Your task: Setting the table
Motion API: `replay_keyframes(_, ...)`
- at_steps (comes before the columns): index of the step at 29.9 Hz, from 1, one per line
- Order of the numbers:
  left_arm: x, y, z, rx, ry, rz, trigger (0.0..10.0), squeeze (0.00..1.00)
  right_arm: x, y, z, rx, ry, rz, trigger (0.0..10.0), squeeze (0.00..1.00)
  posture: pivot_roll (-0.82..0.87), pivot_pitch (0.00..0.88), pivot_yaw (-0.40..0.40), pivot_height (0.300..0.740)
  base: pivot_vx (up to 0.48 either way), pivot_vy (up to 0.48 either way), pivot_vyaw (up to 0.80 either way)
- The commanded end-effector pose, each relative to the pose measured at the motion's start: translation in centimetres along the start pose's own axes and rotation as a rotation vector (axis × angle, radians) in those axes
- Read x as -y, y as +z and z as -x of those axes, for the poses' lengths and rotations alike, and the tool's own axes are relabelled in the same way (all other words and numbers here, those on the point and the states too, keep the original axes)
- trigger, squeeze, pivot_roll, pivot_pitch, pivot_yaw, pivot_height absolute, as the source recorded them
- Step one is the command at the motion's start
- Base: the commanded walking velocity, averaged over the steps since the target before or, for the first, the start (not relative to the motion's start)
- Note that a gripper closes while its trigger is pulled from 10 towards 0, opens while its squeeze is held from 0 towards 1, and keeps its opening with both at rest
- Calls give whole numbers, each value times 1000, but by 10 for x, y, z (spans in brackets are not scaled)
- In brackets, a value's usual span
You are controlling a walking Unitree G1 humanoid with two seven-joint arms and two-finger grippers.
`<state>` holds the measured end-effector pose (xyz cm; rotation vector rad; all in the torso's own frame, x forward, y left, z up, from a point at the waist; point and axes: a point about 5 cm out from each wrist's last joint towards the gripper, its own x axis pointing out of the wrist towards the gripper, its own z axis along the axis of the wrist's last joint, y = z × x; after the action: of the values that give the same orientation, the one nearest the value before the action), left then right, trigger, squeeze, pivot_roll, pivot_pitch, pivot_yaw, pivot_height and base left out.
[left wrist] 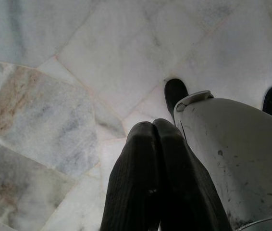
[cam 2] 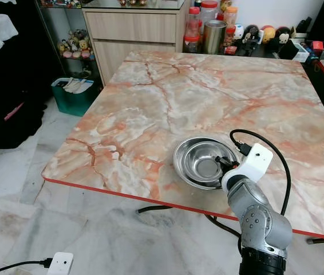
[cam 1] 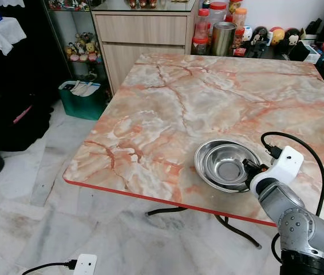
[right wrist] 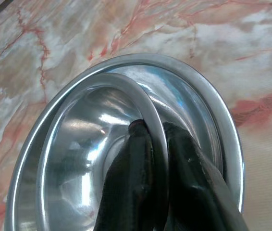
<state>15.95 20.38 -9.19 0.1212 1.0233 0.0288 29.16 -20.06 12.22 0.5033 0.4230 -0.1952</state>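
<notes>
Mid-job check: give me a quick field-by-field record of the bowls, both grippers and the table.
surface: marble-pattern table with red edge
items: small steel bowl nested inside a larger steel bowl, near the table's front edge
right gripper: shut on the small bowl's rim, one finger inside, one outside
left gripper: shut, hanging over the floor
background: wooden cabinet, jars and figurines behind the table

Both head views are sharp with even, soft daylight-ish light and no motion blur. The marble table takes a mild sheen out past the right gripper, nothing blown out. Bright streaky glare sits on the steel bowl right around the fingers, which look soft and out of focus up close. The left wrist view is dimmer, greyish, with the left gripper dark and slightly blurred.
</notes>
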Motion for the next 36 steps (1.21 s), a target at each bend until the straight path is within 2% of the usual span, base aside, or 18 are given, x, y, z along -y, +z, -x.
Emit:
replay_keyframes(1, -1, -7, 1, -27, 2, -3, 10000, 0, -4, 0, -1, 1, 9, 5, 10000, 1000, -119, 67, 33, 740, 0, 0, 0)
replay_keyframes(2, -1, -7, 1, -28, 2, -4, 10000, 0, -4, -1, -1, 0, 8, 7, 10000, 616, -120, 69, 33, 740, 0, 0, 0)
replay_keyframes(3, -1, -7, 1, -28, 2, -4, 10000, 0, -5, -1, -2, 0, 8, 7, 10000, 451, -120, 69, 33, 740, 0, 0, 0)
replay_keyframes(4, -1, -8, 1, -29, 1, -5, 10000, 0, -5, -1, -2, 0, 8, 8, 10000, 0, -120, 67, 33, 740, 0, 0, 0)
replay_keyframes(16, -1, -7, 1, -31, -1, -5, 10000, 0, -10, 3, -2, 10, 24, 29, 10000, 0, -119, 66, 34, 740, 0, 0, 0)
replay_keyframes(17, -1, -7, 1, -31, -1, -5, 10000, 0, -12, 3, -1, 11, 31, 30, 10000, 627, -122, 64, 34, 740, 0, 0, 0)
replay_keyframes(18, -1, -7, 1, -31, -1, -6, 10000, 0, -13, 4, -1, 13, 38, 33, 10000, 1000, -122, 64, 34, 740, 0, 0, 0)
replay_keyframes(21, -1, -6, 1, -29, -1, -2, 10000, 0, -13, 5, -2, 12, 34, 45, 10000, 957, -120, 62, 33, 740, 0, 0, 0)
replay_keyframes(22, -1, -6, 1, -29, -3, 0, 10000, 0, -14, 5, -2, 13, 33, 48, 10000, 0, -120, 62, 33, 740, 0, 0, 0)
replay_keyframes(27, 0, -4, 0, -25, -9, 5, 10000, 0, -14, 12, 0, 52, 10, 95, 10000, 0, -120, 57, 35, 740, 0, 0, 0)
replay_keyframes(28, 0, -4, 0, -24, -10, 6, 10000, 0, -14, 19, 1, 103, -9, 139, 10000, 0, -120, 57, 35, 740, 0, 0, 0)
replay_keyframes(31, 0, -3, 0, -21, -10, 5, 10000, 0, -17, 29, 2, 177, -1, 144, 10000, 0, -122, 54, 37, 740, 0, 0, 0)
replay_keyframes(33, 0, -1, 0, -10, -2, 6, 10000, 0, -25, 41, 5, 294, 45, 168, 10000, 0, -122, 54, 37, 740, 0, 0, 0)
replay_keyframes(35, -2, 2, 0, 1, 9, 3, 10000, 0, -32, 49, 9, 382, 74, 258, 10000, 0, -119, 51, 36, 740, 0, 0, 0)
replay_keyframes(36, -2, 2, 0, 2, 9, 3, 10000, 0, -33, 49, 9, 387, 76, 267, 10000, 0, -119, 51, 36, 740, 0, 0, 0)
